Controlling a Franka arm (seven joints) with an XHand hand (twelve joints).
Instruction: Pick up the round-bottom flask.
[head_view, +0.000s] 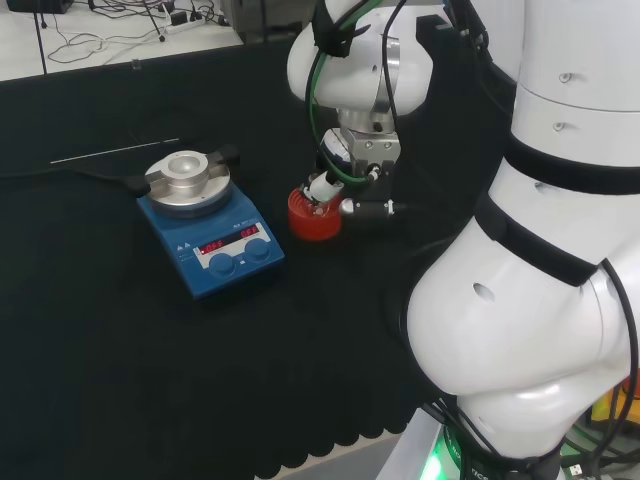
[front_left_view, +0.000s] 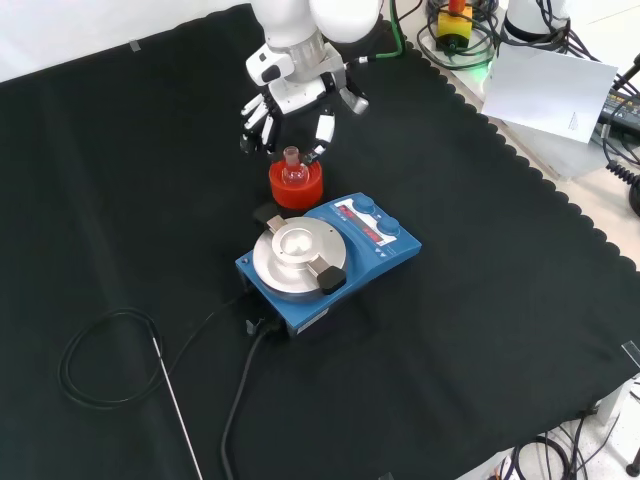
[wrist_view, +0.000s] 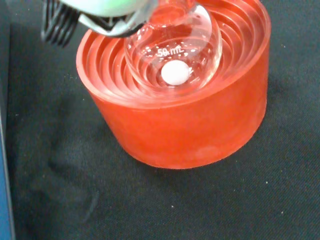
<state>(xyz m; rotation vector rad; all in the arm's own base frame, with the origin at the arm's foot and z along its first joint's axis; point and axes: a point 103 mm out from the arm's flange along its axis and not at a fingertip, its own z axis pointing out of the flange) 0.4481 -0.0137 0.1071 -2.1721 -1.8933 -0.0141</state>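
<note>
1. Hand (front_left_view: 290, 105) hangs over the red ribbed stand (front_left_view: 296, 186), fingers (front_left_view: 256, 125) spread to either side of the flask neck — whether they touch the glass, cannot tell.
2. Round-bottom flask (wrist_view: 175, 47) sits upright in the stand's ribbed hollow (small white bead (wrist_view: 175, 73) lies at its bottom, wrist view).
3. Stand rests on the black worktop (front_left_view: 500, 330), just beside the blue stirrer plate (front_left_view: 328, 258) — above it in the front view, to its right in the head view.
4. Thin rod (front_left_view: 176, 400) and a coiled black cable (front_left_view: 90, 365) lie well apart from the stand, front view lower left.
</note>
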